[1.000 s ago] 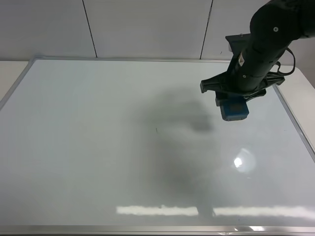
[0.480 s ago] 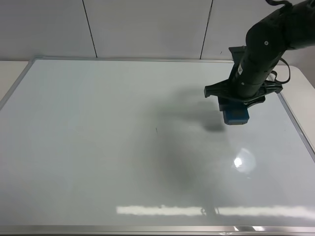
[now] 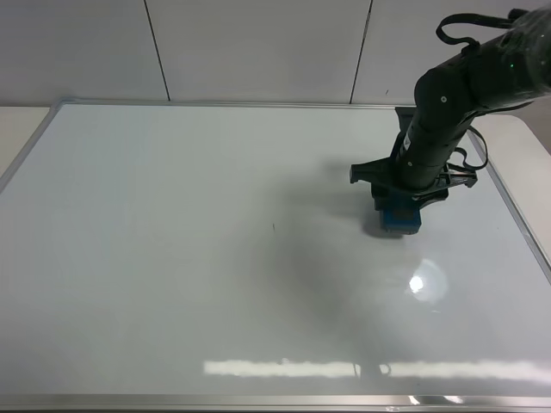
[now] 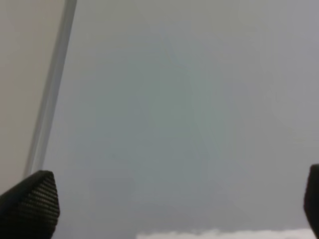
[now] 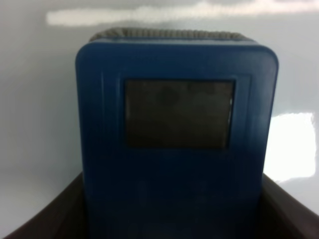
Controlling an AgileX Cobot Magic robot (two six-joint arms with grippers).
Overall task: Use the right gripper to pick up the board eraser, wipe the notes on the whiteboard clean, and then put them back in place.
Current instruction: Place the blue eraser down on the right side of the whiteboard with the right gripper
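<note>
Right claw (image 3: 399, 205) with board eraser (image 3: 401, 220) lower than before, close to whiteboard (image 3: 172, 258)

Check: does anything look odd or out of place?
Only a tiny dark mark, perhaps unwiped ink, sits near the middle of the whiteboard, apart from the board eraser that the right tool holds. Nothing else stands out.
</note>
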